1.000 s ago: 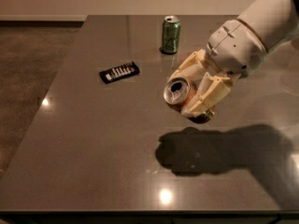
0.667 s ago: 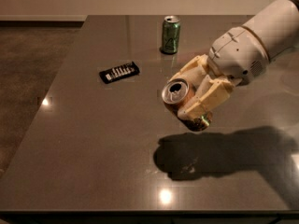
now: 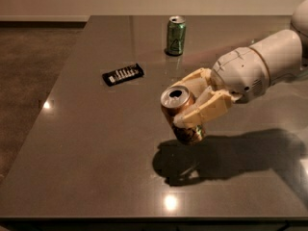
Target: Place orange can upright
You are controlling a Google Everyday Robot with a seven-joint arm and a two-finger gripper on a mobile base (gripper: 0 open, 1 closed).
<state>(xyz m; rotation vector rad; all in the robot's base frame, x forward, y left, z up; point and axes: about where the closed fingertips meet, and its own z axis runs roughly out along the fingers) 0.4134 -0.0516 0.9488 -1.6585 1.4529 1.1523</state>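
Observation:
The orange can (image 3: 179, 110) is held in the air above the dark table (image 3: 96, 143), tilted with its silver top facing up and toward the camera. My gripper (image 3: 190, 107) is shut on the orange can, with cream fingers (image 3: 204, 112) wrapped on both sides of its body. The white arm reaches in from the right. The can's shadow lies on the table just below it.
A green can (image 3: 176, 35) stands upright at the far middle of the table. A black flat packet (image 3: 123, 74) lies left of centre. The table's left edge borders a brown carpet floor (image 3: 29, 66).
My gripper has moved slightly left and lower with the orange can, and the can has tilted more upright.

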